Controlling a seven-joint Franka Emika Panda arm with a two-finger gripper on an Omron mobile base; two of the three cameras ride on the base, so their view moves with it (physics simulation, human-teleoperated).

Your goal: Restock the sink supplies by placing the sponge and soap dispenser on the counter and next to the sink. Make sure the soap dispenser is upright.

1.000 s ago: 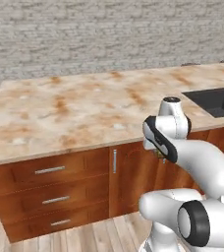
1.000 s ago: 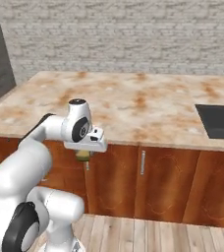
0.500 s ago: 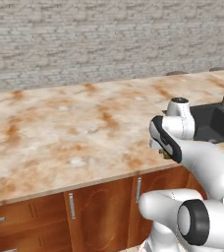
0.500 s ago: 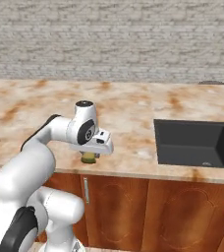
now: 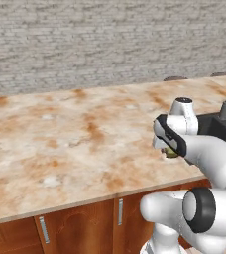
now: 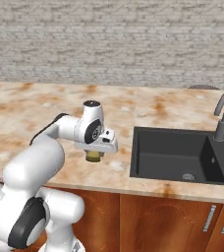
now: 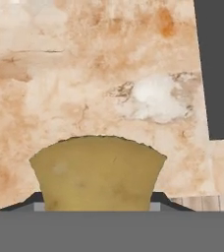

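Note:
My gripper (image 6: 93, 154) is shut on the sponge (image 6: 93, 157), a tan-olive block that hangs just above the counter (image 6: 35, 113) near its front edge. From the left base the sponge (image 5: 170, 152) peeks out under the hand, over the counter (image 5: 60, 139). In the hand view the sponge (image 7: 98, 177) fills the bottom between the fingertips, above the blotched counter (image 7: 84, 74). The dark sink (image 6: 173, 157) lies a short way to the sponge's right, and a corner of the sink (image 7: 217, 64) shows at the hand view's right. The soap dispenser is out of view.
A dark gooseneck tap (image 6: 223, 115) stands behind the sink. A grey brick wall (image 6: 109, 44) backs the counter. Brown wooden cabinets (image 6: 148, 221) with metal handles run below the front edge. The wide slab to the left of the arm is bare.
The whole scene has slid left in both base views, so the base has driven right along the counter. The sink has come closer. The gripper stays shut on the sponge.

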